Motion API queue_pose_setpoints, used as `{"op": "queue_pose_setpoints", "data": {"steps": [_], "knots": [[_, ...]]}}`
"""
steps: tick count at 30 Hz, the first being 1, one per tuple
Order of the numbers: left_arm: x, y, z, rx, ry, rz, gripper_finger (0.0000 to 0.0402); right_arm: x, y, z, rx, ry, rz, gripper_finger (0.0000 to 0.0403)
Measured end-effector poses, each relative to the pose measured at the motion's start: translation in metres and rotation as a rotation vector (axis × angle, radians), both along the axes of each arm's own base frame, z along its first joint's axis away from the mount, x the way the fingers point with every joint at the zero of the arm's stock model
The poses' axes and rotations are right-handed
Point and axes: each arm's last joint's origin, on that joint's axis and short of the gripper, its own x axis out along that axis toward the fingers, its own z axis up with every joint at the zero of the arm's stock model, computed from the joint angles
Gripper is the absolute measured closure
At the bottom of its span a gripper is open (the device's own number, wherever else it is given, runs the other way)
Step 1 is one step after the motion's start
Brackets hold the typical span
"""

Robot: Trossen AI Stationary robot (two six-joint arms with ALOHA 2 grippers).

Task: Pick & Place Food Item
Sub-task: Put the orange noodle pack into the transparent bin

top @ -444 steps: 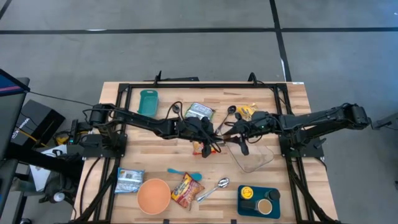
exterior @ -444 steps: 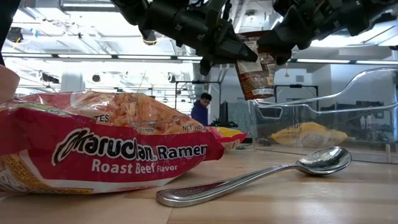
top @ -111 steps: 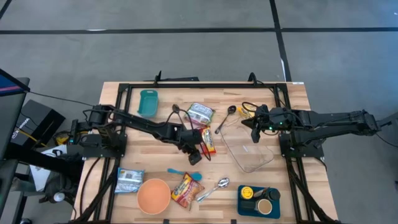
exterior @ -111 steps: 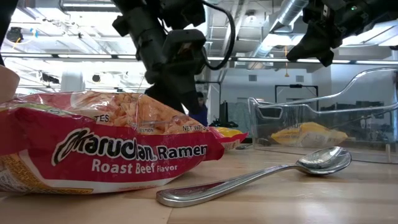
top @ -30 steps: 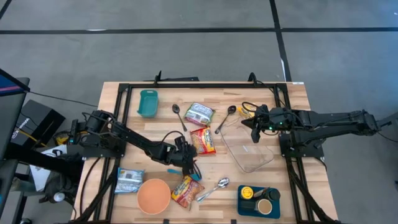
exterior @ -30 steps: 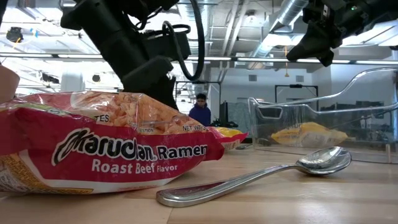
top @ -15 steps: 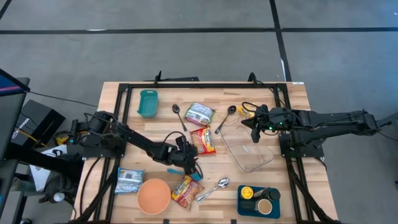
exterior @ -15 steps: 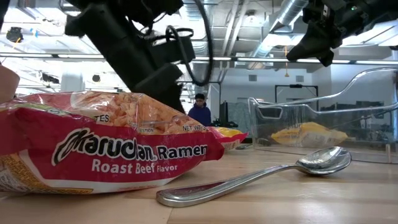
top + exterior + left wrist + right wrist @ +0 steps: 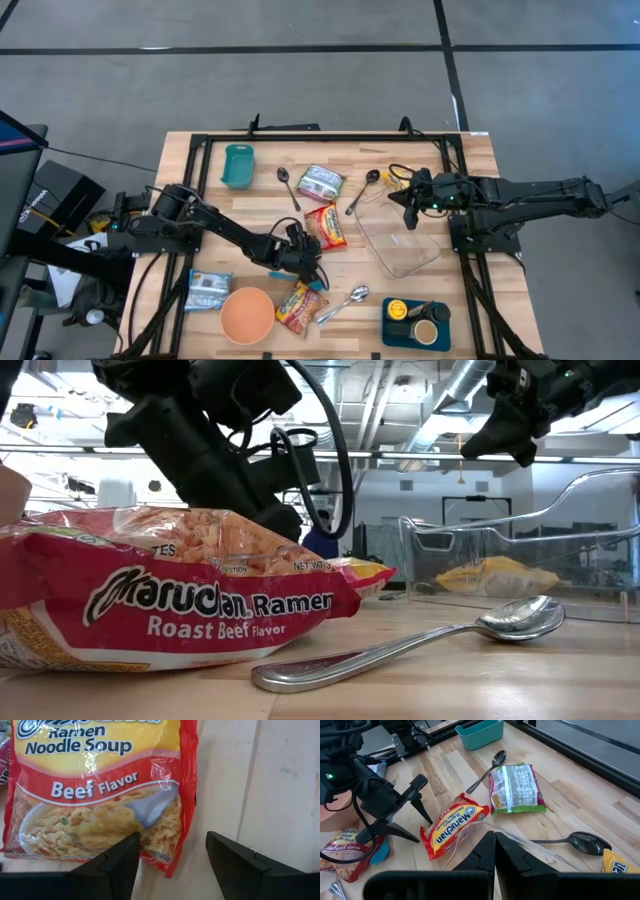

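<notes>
Fingers of the left gripper point(image 9: 169, 851) stand parted over the ramen packet point(image 9: 100, 790) corner; lower squarely, then pinch.

A teal bin point(image 9: 238, 165), orange bowl point(image 9: 247, 315) and spoons point(image 9: 345, 303) lie about.

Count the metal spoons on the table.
3: one spoon beside the green packet, one by the clear container, one near the front. Others may be hidden.

Left gripper point(image 9: 314, 266) nearer ramen packet point(image 9: 329, 226), empty.
</notes>
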Motion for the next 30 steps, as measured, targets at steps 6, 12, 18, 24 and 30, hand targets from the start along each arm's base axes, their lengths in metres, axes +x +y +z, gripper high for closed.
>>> {"op": "queue_pose_setpoints", "data": {"steps": [6,12,18,24,30], "knots": [[-0.0011,0.0008,0.0075,-0.004,-0.014,0.001,0.0209,0.0,0.0,0.0,0.0,0.0,0.0,0.0402],[-0.0019,0.0009,0.007,-0.005,-0.004,-0.002,0.0242,0.0,0.0,0.0,0.0,0.0,0.0,0.0402],[-0.0018,0.0001,0.0067,-0.03,0.002,-0.019,0.0263,0.0,0.0,0.0001,0.0,-0.001,0.0,0.0402],[-0.0017,-0.001,0.0063,-0.06,0.011,-0.041,0.0247,0.0,0.0,0.0,0.0,0.0,0.0,0.0402],[-0.0016,-0.0005,0.0063,-0.06,0.011,-0.039,0.0201,0.0,0.0,0.0,0.0,0.0,0.0,0.0402]]}}
